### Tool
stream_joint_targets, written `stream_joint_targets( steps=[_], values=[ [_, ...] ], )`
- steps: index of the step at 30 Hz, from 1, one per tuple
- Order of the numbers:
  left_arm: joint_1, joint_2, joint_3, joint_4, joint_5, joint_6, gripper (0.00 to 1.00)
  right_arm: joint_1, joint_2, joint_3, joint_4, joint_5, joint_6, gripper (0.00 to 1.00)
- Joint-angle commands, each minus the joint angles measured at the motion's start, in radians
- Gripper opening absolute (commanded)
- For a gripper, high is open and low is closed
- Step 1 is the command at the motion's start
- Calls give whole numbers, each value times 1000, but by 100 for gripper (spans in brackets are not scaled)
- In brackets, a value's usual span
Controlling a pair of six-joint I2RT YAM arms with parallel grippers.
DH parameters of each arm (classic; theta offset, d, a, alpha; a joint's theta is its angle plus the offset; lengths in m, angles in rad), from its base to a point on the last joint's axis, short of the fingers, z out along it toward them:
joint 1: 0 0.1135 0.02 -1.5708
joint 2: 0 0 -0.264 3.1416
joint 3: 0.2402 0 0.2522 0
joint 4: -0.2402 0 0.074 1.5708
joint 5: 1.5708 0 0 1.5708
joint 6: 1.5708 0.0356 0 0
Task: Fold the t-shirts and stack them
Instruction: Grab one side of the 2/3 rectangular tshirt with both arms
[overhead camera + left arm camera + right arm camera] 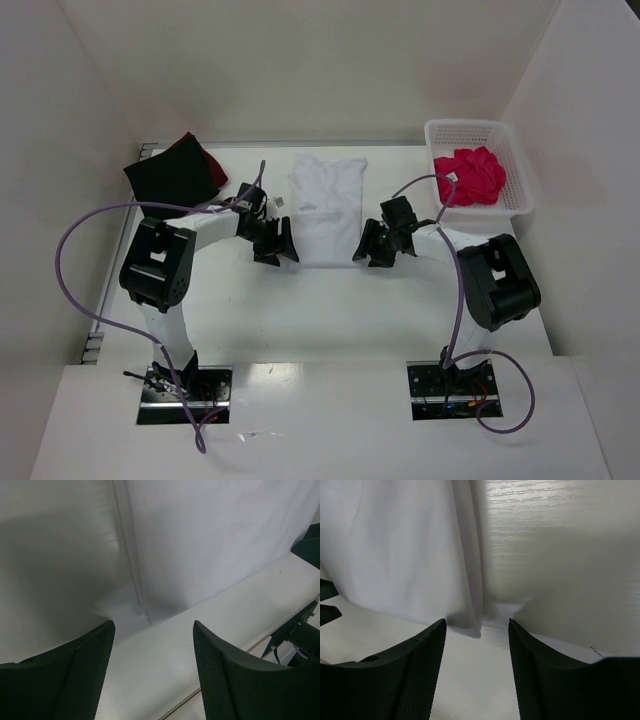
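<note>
"On the table [320, 320], between the two arms, what lies there?" Ana asks.

"The white t-shirt [325, 205]. It lies flat in the middle of the table, in a long narrow shape, with its near edge toward the arm bases."

"And where is the left gripper [279, 250]?"

"It is at the near left corner of the white t-shirt. Its fingers [75, 680] stand apart and nothing is between them. From the left wrist view, the corner of the cloth lies just ahead of the gap. Whether the fingertips touch the cloth, I cannot tell."

"And the right gripper [372, 250]?"

"It is like a mirror of the left one. It is at the near right corner, and its fingers [415, 680] are also spread wide and empty. The side edge of the shirt runs down toward the gap between them."

"Where are the other t-shirts?"

"The pink-red t-shirt [470, 175] is crumpled inside the white basket [522, 185], which stands at the far right of the table. The black t-shirt [160, 180] and the dark red t-shirt [207, 160] lie together at the far left. They touch each other and are well apart from both grippers."
</note>
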Motion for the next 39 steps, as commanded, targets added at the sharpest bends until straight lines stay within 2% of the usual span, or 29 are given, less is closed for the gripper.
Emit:
stream_joint_targets(
  steps=[1, 4, 8, 12, 14, 15, 17, 19, 21, 23, 24, 34, 39],
  values=[
    [0, 13, 14, 30, 4, -2, 72, 21, 25, 38, 50, -8, 7, 59],
    [0, 13, -18, 47, 4, -14, 72, 32, 27, 29, 62, 1, 18, 56],
    [-9, 24, -18, 94, 2, -56, 62, 40, 55, 29, 73, -8, 27, 48],
    [-52, 31, -18, 102, -31, -85, 58, 40, 66, 38, 64, -8, 27, 43],
    [-61, 33, -18, 104, -40, -97, 53, 40, 66, 47, 62, 2, 18, 41],
    [-70, 40, -20, 111, -40, -106, 49, 40, 66, 48, 53, 2, 18, 35],
    [-70, 40, -38, 111, -40, -115, 36, 40, 66, 48, 53, 2, 18, 30],
    [-70, 30, -51, 110, -54, -117, 27, 40, 66, 48, 53, 2, 18, 20],
    [-70, 6, -66, 101, -73, -126, 15, 40, 66, 35, 52, 2, 18, 4],
    [-70, -14, -82, 90, -86, -148, 3, 50, 52, 24, 43, 2, 18, 0],
    [-71, -31, -93, 79, -94, -148, 0, 51, 33, 8, 33, 4, 17, 0],
    [-113, -200, -206, -49, -120, -166, 0, 111, -199, -188, -46, 34, 39, 0],
    [-212, -310, -225, -147, -129, -192, 0, 161, -402, -271, -153, 49, 88, 0]
  ],
)
